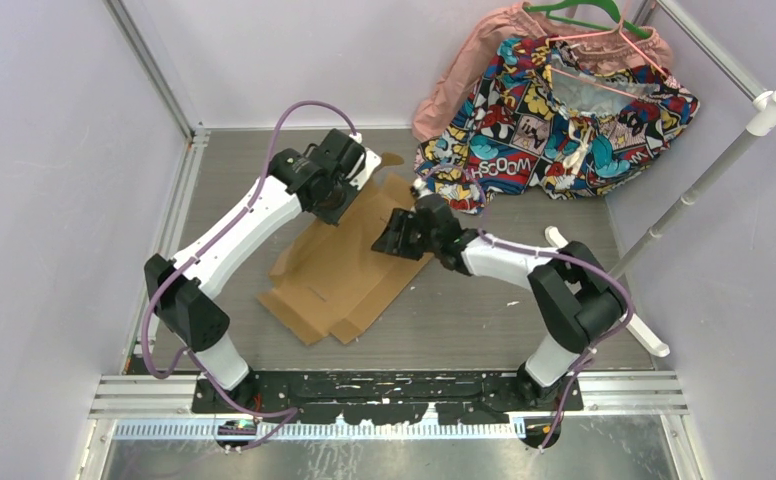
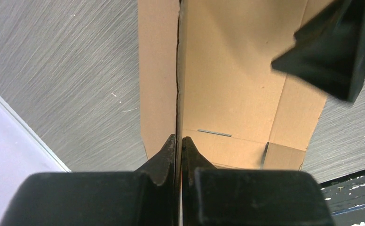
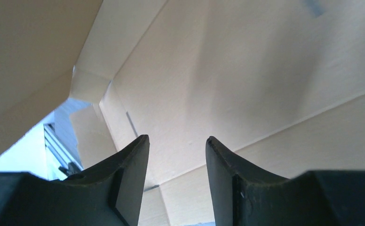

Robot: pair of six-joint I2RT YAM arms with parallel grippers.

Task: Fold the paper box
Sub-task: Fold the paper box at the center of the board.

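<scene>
The grey brushed-metal bench (image 1: 484, 310) was overlooked from high above its near edge. The flat brown corrugated cardboard sheet (image 2: 232, 84), shared by all views, was seen closely past each wrist's jaws.

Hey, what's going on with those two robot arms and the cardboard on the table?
Two robot arms are folding the paper box, a brown cardboard sheet lying mostly flat on the table. The left hand is pinched shut on one panel's edge. The right hand is open, close to the cardboard, gripping nothing.
</scene>
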